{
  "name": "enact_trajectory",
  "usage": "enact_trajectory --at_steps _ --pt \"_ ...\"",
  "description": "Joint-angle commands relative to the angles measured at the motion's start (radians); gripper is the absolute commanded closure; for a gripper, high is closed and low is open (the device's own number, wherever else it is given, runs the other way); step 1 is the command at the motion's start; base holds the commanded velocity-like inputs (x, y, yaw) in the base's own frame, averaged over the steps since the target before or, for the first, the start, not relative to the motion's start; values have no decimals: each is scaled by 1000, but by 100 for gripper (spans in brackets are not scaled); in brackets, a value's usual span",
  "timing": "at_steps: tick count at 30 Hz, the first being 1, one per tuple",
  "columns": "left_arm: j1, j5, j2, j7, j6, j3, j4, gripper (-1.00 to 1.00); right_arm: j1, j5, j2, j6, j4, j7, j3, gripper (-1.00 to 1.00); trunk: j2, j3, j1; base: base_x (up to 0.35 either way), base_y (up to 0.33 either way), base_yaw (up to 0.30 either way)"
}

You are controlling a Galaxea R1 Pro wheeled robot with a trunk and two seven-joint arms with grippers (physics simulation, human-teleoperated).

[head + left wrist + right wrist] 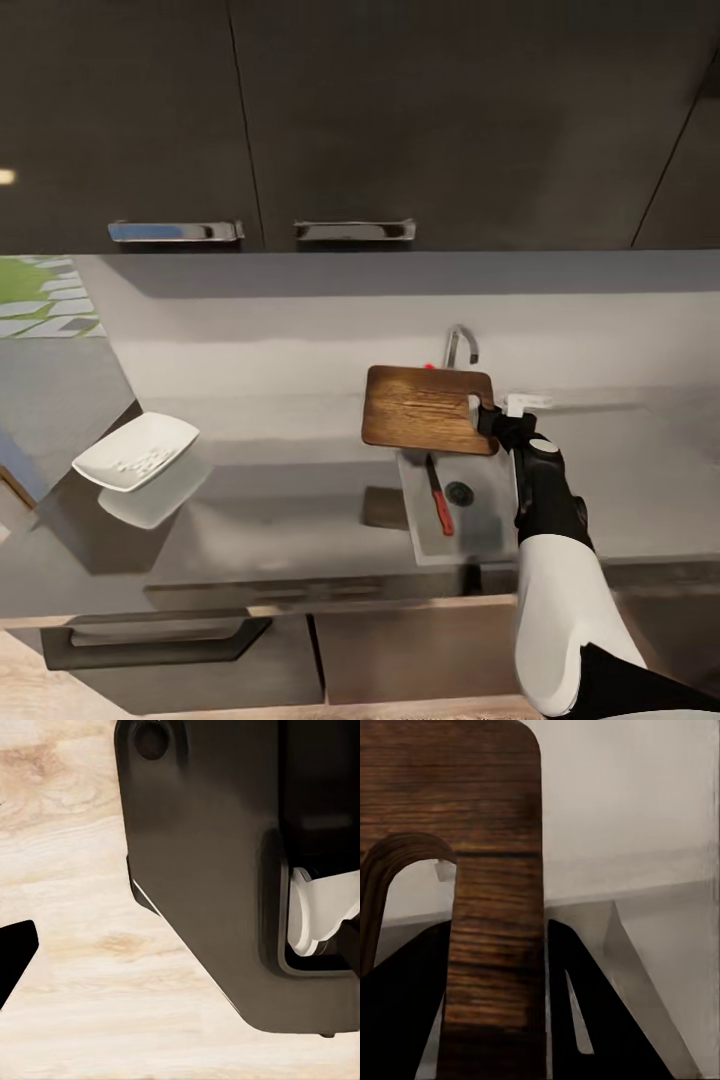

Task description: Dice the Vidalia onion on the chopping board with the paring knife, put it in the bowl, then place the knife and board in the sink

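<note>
1 chopping board [425, 408] gripped by right end effector [487, 418] above sink [480, 525]; 1 paring knife [438, 497] inside; 1 bowl [135, 452] apart.

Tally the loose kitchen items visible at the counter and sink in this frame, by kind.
Chopping board: 1, held over the sink by the right gripper
Knife: 1, in the sink
Bowl: 1, on the countertop
Total: 3
</note>
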Motion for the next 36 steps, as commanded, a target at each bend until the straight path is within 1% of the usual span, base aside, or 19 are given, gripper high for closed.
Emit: enact_trajectory --at_steps 1,10,14,15,17,20,21,22,23,25,27,31,36 --pt "0 7 1 8 2 -6 -3 -100 -2 8 2 3 -1 10 -5 100 -2 -1 1 -28 -33 -193" --pt "1 7 1 8 2 -6 -4 -100 -2 7 2 3 4 9 -5 100 -2 10 1 -5 -6 -192" --pt "0 7 2 8 2 -6 -4 -100 -2 7 2 2 13 6 -5 100 -2 11 1 0 0 -43" --pt "0 7 2 8 2 -6 -4 -100 -2 8 2 1 18 -4 -5 100 -2 11 1 0 0 -11" --pt "0 7 2 8 2 -6 -4 -100 -2 8 2 1 22 -47 -5 100 -2 11 1 0 0 -6" --pt "0 7 2 8 2 -6 -4 -100 -2 4 2 1 27 -168 -5 100 -2 11 1 0 0 -2" --pt "0 7 2 8 2 -6 -4 -100 -2 -4 2 1 29 -208 -5 100 -2 11 1 0 0 0" --pt "0 7 2 8 2 -6 -4 -100 -2 -34 2 1 31 -254 -5 100 -2 11 1 0 0 0" --pt "1 7 2 7 2 -6 -4 -100 -2 -63 2 1 32 -277 -5 100 -2 11 1 0 0 0" --pt "1 7 2 7 2 -6 -4 -100 -2 -116 2 1 33 -308 -4 100 -2 11 1 0 0 0" --pt "0 7 2 6 2 -6 -4 -100 -2 -142 2 1 35 -328 -4 100 -2 11 1 0 0 0" --pt "0 7 2 6 2 -6 -3 -100 -2 -159 2 1 45 -372 -2 100 -2 11 1 0 0 0" --pt "0 7 2 6 2 -6 -4 -100 -2 -163 2 1 48 -464 -2 100 -2 11 1 0 0 0"
